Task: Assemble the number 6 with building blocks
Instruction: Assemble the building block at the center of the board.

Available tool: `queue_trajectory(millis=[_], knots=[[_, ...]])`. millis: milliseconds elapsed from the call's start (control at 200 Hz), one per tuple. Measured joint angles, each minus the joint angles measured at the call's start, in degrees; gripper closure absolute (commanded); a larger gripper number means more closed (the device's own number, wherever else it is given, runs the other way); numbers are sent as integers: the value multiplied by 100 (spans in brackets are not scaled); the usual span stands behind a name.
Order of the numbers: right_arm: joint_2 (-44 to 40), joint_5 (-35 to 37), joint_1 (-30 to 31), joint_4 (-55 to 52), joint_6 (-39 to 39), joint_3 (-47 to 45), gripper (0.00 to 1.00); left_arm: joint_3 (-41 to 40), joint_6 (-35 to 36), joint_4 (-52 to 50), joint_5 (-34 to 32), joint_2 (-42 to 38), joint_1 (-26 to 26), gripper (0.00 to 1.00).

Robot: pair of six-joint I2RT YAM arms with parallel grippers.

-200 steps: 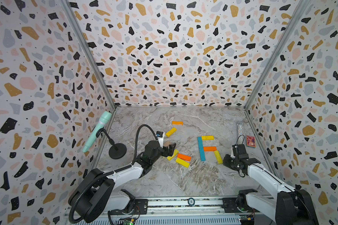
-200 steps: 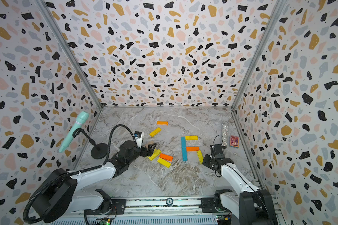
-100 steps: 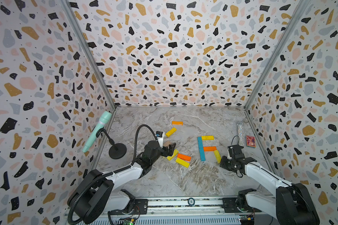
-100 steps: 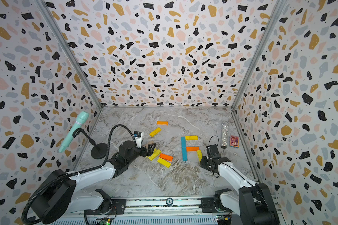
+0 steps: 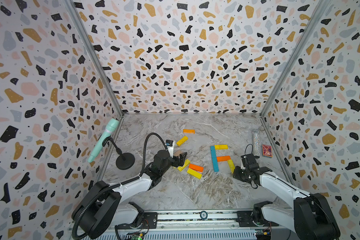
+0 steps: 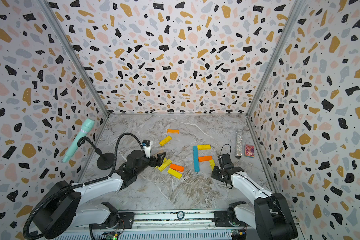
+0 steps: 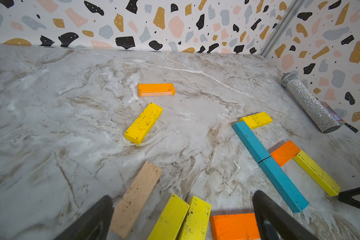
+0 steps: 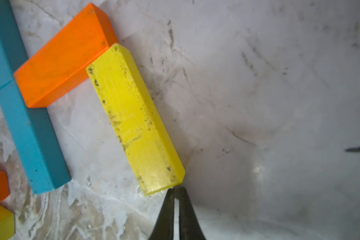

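Marble tabletop [image 5: 175,193]: right gripper [image 8: 176,199] pinched closed, empty, at yellow plank [image 8: 131,116] end, likely to nudge; left gripper [image 7: 182,196] spread wide, empty, over spare planks [image 7: 168,218].

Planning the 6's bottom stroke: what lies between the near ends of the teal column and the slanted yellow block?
Nothing: bare marble tabletop between teal column and slanted yellow block, shown in the right wrist view.

High stereo pair, two wrist close-ups

Left, loose blocks [image 5: 195,167]; middle, joined blocks [image 5: 213,158] (tube [image 5: 256,143], box [image 5: 267,150] rightward)
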Motion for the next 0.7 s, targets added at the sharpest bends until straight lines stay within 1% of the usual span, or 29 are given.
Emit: queue_trajectory(millis=[125,225,416,701], knots=[[-275,142,0,-232,4,166,91,0,0,0,0,0,0,0],[-350,223,-160,-247,-59,302,92,0,2,0,0,0,0,1],[-120,269,-470,-96,-234,326,92,0,2,0,0,0,0,0],[337,247,-570,286,-420,323,92,-52,4,2,-4,-31,0,1]])
